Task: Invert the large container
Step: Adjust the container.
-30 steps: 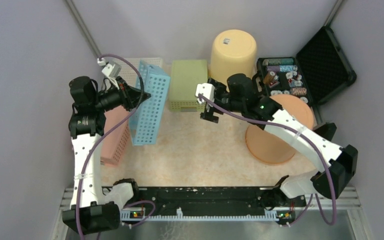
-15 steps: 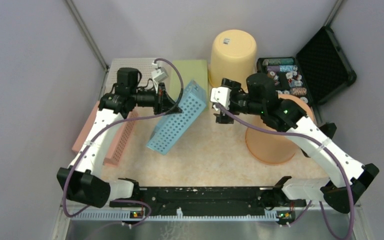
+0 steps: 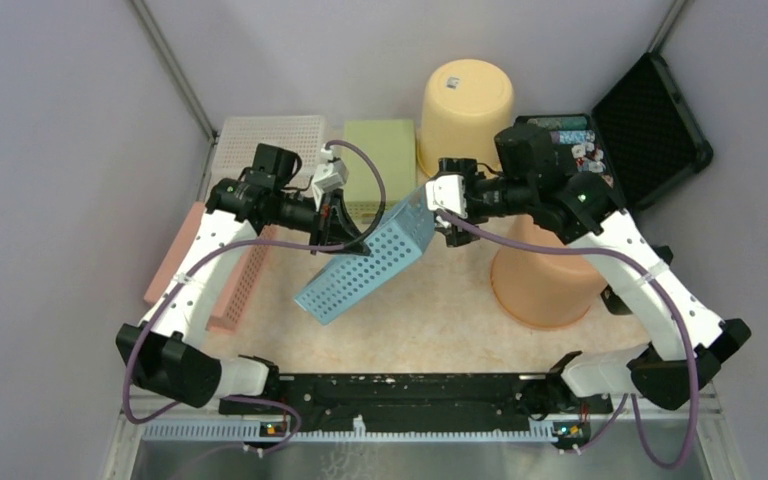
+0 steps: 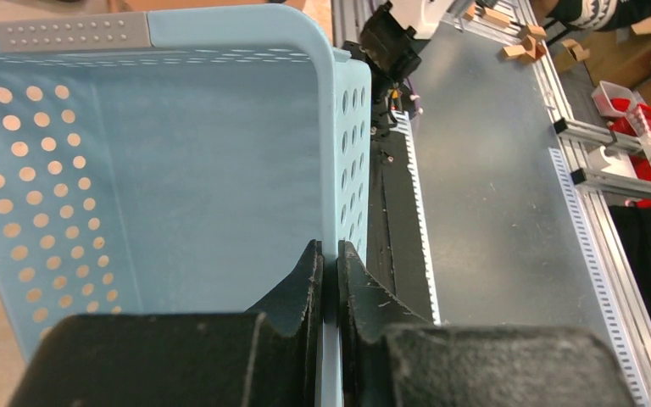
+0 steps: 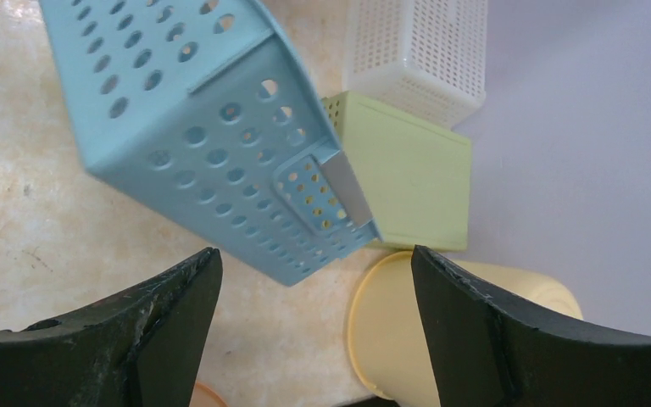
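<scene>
Left fingers [image 4: 305, 280]: clamped on basket's thin side wall.
Blue basket [image 3: 370, 262]: held tilted over counter [image 3: 430, 320] centre.
Handling: judged light, stiff, perforated plastic; take the rim wall; may pivot.
Right fingers [image 5: 169, 297]: spread apart, beside its far-right end.

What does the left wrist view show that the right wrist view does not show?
Only the left wrist view shows the inside of the blue basket and the left gripper shut on its side wall. Only the right wrist view shows the open right gripper, the green container, the white basket and the yellow bucket. Both views show the same blue basket with round holes.
</scene>
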